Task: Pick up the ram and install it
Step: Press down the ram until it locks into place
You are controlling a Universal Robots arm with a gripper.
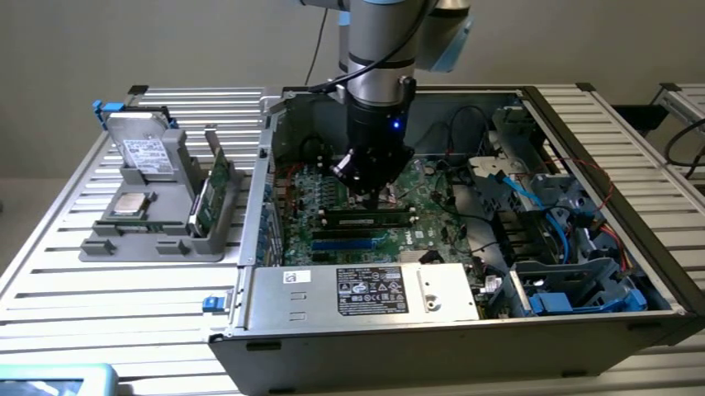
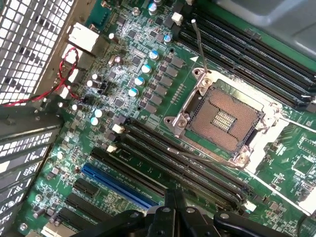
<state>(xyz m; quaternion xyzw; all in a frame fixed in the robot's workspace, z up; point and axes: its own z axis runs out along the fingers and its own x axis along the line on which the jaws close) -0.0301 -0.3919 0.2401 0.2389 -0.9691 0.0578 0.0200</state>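
The ram (image 1: 364, 221) is a long green stick with dark chips. It lies along one of the black memory slots on the motherboard (image 1: 330, 198) inside the open computer case. My gripper (image 1: 371, 195) hangs just above and behind it, fingers shut together with nothing seen between them. In the wrist view the shut fingers (image 2: 173, 207) point down over the rows of black memory slots (image 2: 187, 168), next to the open CPU socket (image 2: 224, 118). I cannot tell from the wrist view whether the stick is fully seated.
A grey holder (image 1: 144, 239) on the slatted table at the exterior view's left carries two upright green sticks (image 1: 218, 177), a drive (image 1: 144, 153) and a chip. The case walls (image 1: 259, 206), the power supply (image 1: 369, 289) and blue cables (image 1: 551, 223) hem in the board.
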